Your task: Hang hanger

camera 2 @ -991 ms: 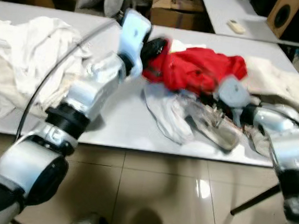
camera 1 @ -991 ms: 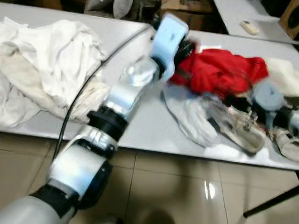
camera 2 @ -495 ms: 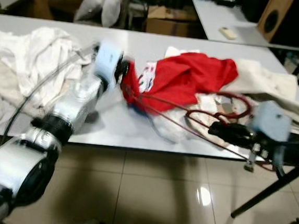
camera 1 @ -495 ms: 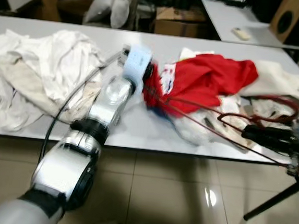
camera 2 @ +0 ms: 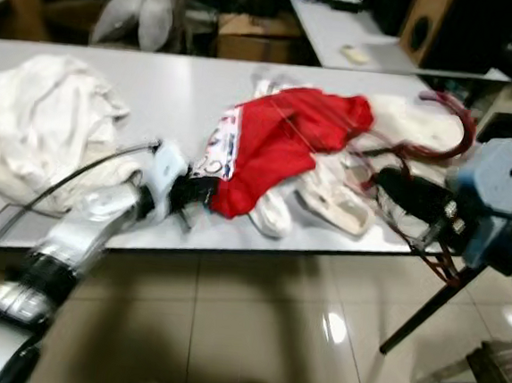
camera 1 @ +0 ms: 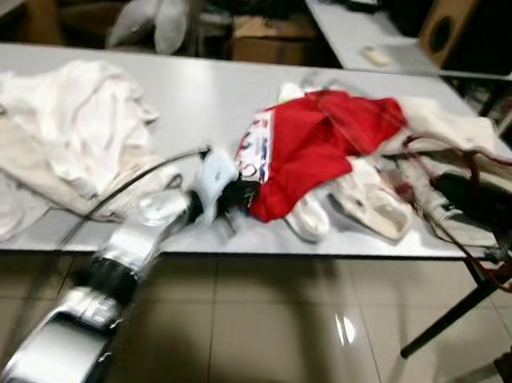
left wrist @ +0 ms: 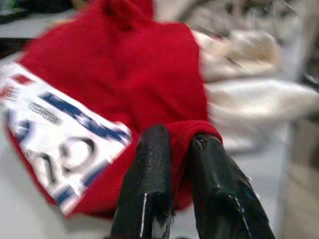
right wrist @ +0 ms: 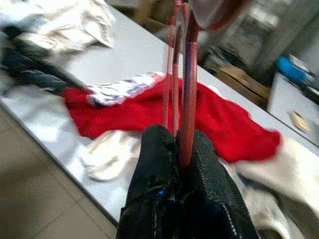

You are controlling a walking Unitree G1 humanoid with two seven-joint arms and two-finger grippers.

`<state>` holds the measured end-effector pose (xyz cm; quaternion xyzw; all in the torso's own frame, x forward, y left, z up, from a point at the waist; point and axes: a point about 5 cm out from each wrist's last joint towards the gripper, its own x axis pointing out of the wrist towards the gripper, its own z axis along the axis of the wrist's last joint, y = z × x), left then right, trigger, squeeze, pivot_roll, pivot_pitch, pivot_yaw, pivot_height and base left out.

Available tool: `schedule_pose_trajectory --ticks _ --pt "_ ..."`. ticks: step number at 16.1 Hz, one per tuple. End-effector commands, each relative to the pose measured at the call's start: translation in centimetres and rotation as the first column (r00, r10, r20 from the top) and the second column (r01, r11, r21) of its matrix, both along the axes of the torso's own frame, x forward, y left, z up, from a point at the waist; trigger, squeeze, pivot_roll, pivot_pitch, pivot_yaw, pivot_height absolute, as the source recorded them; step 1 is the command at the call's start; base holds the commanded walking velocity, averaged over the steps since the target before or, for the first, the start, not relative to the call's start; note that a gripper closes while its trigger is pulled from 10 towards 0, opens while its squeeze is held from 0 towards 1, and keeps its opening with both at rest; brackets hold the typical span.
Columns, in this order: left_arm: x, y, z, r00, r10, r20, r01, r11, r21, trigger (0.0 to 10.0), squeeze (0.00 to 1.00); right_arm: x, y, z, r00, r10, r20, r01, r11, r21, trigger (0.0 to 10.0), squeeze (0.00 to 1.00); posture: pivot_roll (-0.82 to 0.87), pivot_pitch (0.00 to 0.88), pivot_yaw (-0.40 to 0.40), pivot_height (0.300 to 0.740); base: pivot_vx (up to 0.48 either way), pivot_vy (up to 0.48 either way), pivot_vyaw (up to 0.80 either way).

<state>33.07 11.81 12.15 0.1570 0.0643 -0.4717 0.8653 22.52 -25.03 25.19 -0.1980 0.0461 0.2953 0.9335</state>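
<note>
Pinching the red shirt's (camera 1: 309, 147) hem, left gripper (left wrist: 172, 149) nearly closed. Right gripper (right wrist: 174, 144) clamped on red wire hanger (camera 2: 441, 127), long axis leading away from fingertips toward shirt.

Soft indoor light, motion blur throughout, glare spots on glossy floor (camera 1: 345, 326)

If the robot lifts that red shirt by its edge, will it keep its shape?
Probably not. The red shirt lies crumpled, so it looks floppy and should sag. The left gripper pinches just a fold, suggesting it is light; it may drag neighbouring white clothes.
</note>
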Motion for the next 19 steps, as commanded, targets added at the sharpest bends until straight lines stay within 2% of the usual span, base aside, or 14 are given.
schedule_pose_trajectory --ticks 1,2,3,6,8,9,10,11,12,14,15,16,17,19 --pt "-1.2 0.0 0.4 0.994 -0.111 0.012 0.109 0.99 0.089 10.0 1.0 0.6 0.6 -0.1 0.998 -0.059 0.025 0.059 0.998 0.015 10.0 0.0 -0.04 0.0 0.008 0.723 0.0 0.0 0.0" --pt "-2.7 1.8 1.7 0.989 -0.145 -0.008 0.144 0.981 0.133 10.0 1.0 1.4 1.1 -0.5 0.988 -0.143 0.063 0.138 0.987 0.078 10.0 0.0 -0.03 0.0 -0.009 0.723 0.0 0.0 0.0" --pt "-3.8 3.1 3.1 0.987 -0.157 -0.046 0.162 0.979 0.123 10.0 1.0 2.0 1.4 -0.6 0.975 -0.208 0.083 0.196 0.971 0.135 10.0 0.0 -0.02 0.0 -0.005 0.723 0.0 0.0 0.0" --pt "-5.2 5.2 5.7 0.98 -0.163 -0.11 0.174 0.98 0.094 10.0 1.0 3.0 1.9 -0.3 0.951 -0.284 0.122 0.26 0.949 0.181 10.0 0.0 -0.01 0.0 -0.007 0.723 0.0 0.0 0.0" --pt "-5.6 6.6 8.9 0.993 -0.094 -0.065 0.088 0.992 -0.09 10.0 1.0 3.3 2.8 -1.0 0.928 -0.351 0.122 0.324 0.925 0.2 10.0 0.0 -0.01 0.0 -0.01 0.723 0.0 0.0 0.0" --pt "-5.7 6.7 9.3 0.995 -0.083 -0.063 0.075 0.99 -0.117 10.0 1.0 3.4 3.0 -1.1 0.925 -0.358 0.129 0.329 0.922 0.203 10.0 0.0 -0.01 0.0 -0.009 0.723 0.0 0.0 0.0" --pt "-5.7 6.4 10.1 0.998 -0.044 -0.038 0.036 0.979 -0.203 10.0 1.0 3.5 3.4 -1.3 0.919 -0.373 0.131 0.344 0.917 0.201 10.0 0.0 -0.02 0.0 -0.002 0.723 0.0 0.0 0.0" --pt "-5.5 5.9 10.7 1.0 0.005 -0.009 -0.007 0.953 -0.303 10.0 1.0 3.6 3.7 -1.3 0.915 -0.386 0.116 0.352 0.905 0.238 10.0 0.0 -0.02 0.0 0.004 0.723 0.0 0.0 0.0" --pt "-4.9 5.6 10.7 0.991 0.13 0.024 -0.111 0.914 -0.39 10.0 1.0 3.6 4.5 -1.4 0.918 -0.381 0.107 0.341 0.899 0.274 10.0 0.0 -0.02 0.0 0.003 0.723 0.0 0.0 0.0" --pt "-4.3 5.8 10.2 0.957 0.289 0.01 -0.255 0.861 -0.439 10.0 1.0 3.4 5.3 -1.6 0.918 -0.382 0.106 0.336 0.891 0.304 10.0 0.0 -0.02 0.0 0.006 0.723 0.0 0.0 0.0" --pt "-4.3 5.8 9.7 0.913 0.407 0.004 -0.36 0.812 -0.459 10.0 0.64 3.3 6.2 -1.9 0.909 -0.405 0.094 0.353 0.87 0.344 10.0 0.0 -0.02 0.0 0.012 0.723 0.0 0.0 0.0" --pt "-4.5 5.3 8.8 0.878 0.478 0.019 -0.425 0.798 -0.427 10.0 0.27 3.2 7.0 -2.6 0.903 -0.423 0.078 0.371 0.857 0.358 10.0 0.0 -0.02 0.0 0.012 0.723 0.0 0.0 0.0" --pt "-4.6 4.6 7.7 0.852 0.523 0.025 -0.479 0.798 -0.367 10.0 0.0 2.9 7.7 -3.5 0.9 -0.435 0.043 0.389 0.842 0.374 10.0 0.0 -0.02 0.0 0.026 0.723 0.0 0.0 0.0" --pt "-4.7 4.2 7.2 0.838 0.544 0.044 -0.504 0.802 -0.32 10.0 0.0 2.4 8.4 -4.3 0.892 -0.451 0.023 0.41 0.83 0.379 10.0 0.0 -0.01 0.0 0.017 0.723 0.0 0.292 0.0"
